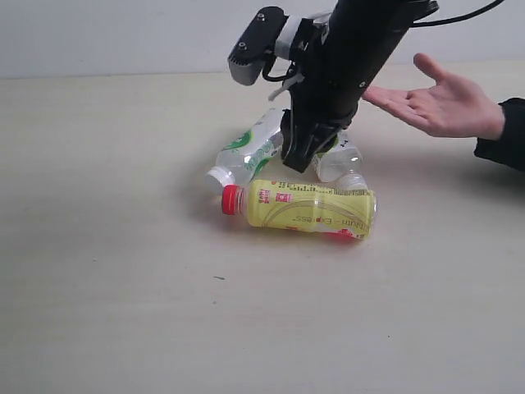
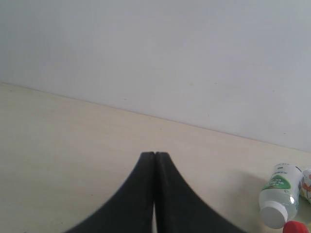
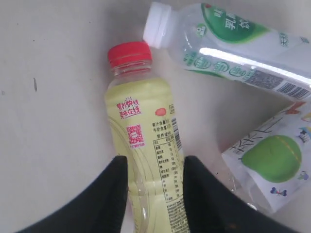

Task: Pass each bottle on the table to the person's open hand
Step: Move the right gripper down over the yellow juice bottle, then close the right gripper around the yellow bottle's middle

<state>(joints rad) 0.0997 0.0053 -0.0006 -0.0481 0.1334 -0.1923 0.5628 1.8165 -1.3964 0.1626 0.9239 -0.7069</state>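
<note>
A yellow bottle [image 1: 308, 209] with a red cap lies on its side on the beige table [image 1: 107, 246]. Behind it lie two clear white-capped bottles with green-and-white labels, one on the left [image 1: 246, 152] and one on the right [image 1: 340, 160]. My right gripper [image 1: 305, 156] hangs open just above them. In the right wrist view its fingers [image 3: 155, 162] straddle the yellow bottle [image 3: 146, 141] without closing on it. The left gripper [image 2: 155, 154] is shut and empty, away from the bottles. A clear bottle with a red label is not in view.
A person's open hand [image 1: 435, 103] is held palm up at the right, beside my right arm. From the left wrist camera, one white-capped bottle [image 2: 279, 194] shows at the edge of the picture, with a pale wall beyond the table.
</note>
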